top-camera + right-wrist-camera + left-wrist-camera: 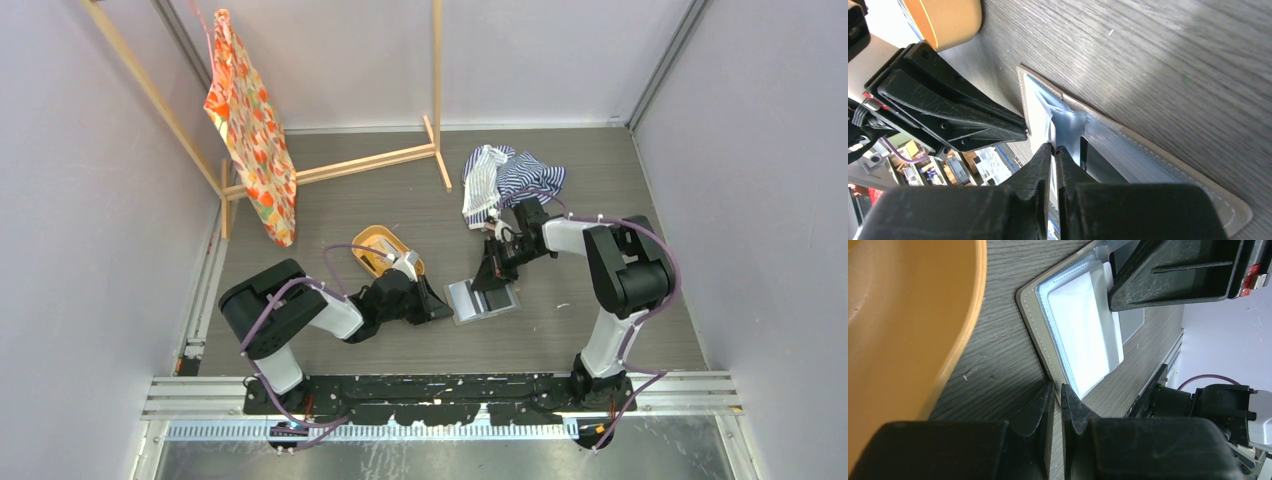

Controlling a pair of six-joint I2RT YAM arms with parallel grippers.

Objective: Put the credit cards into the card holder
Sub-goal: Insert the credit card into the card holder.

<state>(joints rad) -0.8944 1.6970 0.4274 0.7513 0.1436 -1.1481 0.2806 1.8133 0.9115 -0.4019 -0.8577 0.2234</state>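
Right gripper (1054,149) is a thin slit at the card (1039,107) edge, grip unclear; holder (1148,160) dead ahead, left gripper (1058,390) likewise narrow.

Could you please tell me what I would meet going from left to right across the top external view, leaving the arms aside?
Hanging patterned fabric → orange tray → card holder.

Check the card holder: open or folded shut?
Open. The card holder lies spread flat on the table, pale blue-grey inside facing up.
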